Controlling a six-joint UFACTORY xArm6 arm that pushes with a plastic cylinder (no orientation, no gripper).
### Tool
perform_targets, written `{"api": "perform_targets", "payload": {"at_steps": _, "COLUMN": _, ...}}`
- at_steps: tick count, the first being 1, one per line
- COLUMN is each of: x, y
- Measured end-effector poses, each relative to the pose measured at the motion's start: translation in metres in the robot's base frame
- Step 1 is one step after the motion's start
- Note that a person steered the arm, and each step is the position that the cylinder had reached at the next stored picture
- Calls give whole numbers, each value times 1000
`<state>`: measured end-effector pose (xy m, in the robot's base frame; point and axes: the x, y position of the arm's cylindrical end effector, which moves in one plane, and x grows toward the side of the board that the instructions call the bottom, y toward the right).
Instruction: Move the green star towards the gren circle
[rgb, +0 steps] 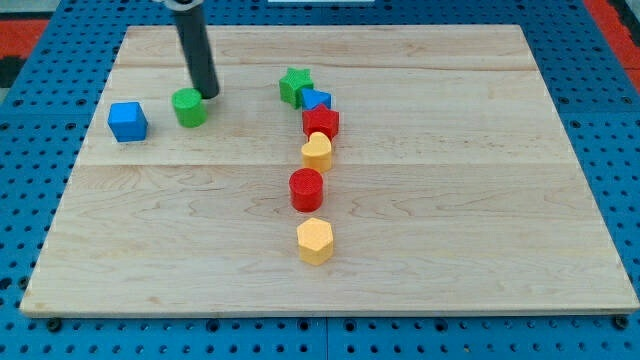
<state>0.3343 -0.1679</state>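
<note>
The green star (295, 85) lies near the top middle of the wooden board, touching a blue block (316, 100) at its lower right. The green circle (189, 107) lies to the view's left of the star, about a hundred pixels away. My tip (209, 95) stands at the circle's upper right edge, touching or nearly touching it, well to the left of the star. The dark rod rises from there out of the view's top.
A blue cube (127, 121) lies left of the green circle. Below the star runs a column: a red block (321, 123), yellow heart (317, 152), red cylinder (307, 189) and yellow hexagon (315, 241). The wooden board (480, 200) rests on blue pegboard.
</note>
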Motion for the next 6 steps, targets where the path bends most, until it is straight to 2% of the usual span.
{"api": "perform_targets", "payload": {"at_steps": 1, "x": -14, "y": -4}}
{"api": "perform_targets", "payload": {"at_steps": 2, "x": -73, "y": 37}}
{"api": "perform_targets", "payload": {"at_steps": 4, "x": -101, "y": 183}}
{"api": "perform_targets", "payload": {"at_steps": 5, "x": -94, "y": 224}}
{"api": "perform_targets", "payload": {"at_steps": 6, "x": -65, "y": 213}}
